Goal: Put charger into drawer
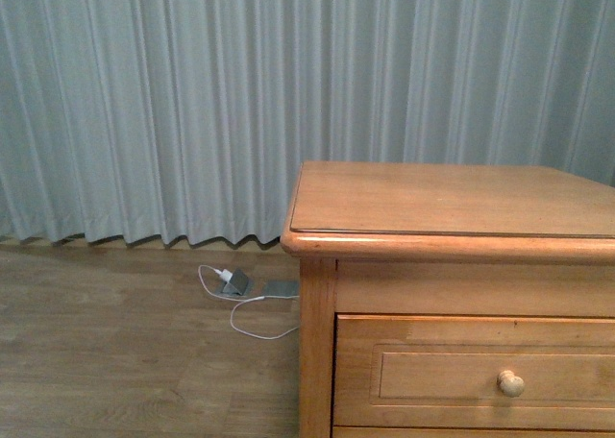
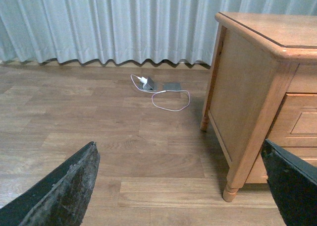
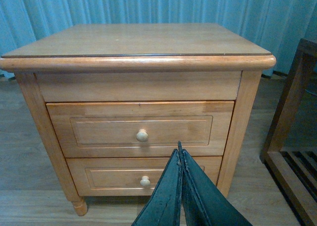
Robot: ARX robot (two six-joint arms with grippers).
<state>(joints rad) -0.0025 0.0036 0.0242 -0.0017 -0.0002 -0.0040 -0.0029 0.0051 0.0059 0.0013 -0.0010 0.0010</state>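
The charger with the black cable is out of view in every frame. The drawer [image 1: 452,376] is the top one of the honey-coloured dresser and is closed, with its pale round knob [image 1: 510,383] showing. In the right wrist view the drawer [image 3: 109,131] and its knob [image 3: 142,135] face me. My right gripper [image 3: 180,154] is shut and empty, in front of the dresser, below and right of that knob. My left gripper [image 2: 179,151] is open and empty, over the floor left of the dresser, with one finger [image 2: 62,189] at each side of the view.
A white-cabled charger with grey pads [image 1: 235,282] lies on the wood floor by the curtain, left of the dresser; it also shows in the left wrist view [image 2: 148,83]. A lower drawer [image 3: 114,176] sits under the top one. A dark wooden slatted frame [image 3: 290,132] stands right of the dresser.
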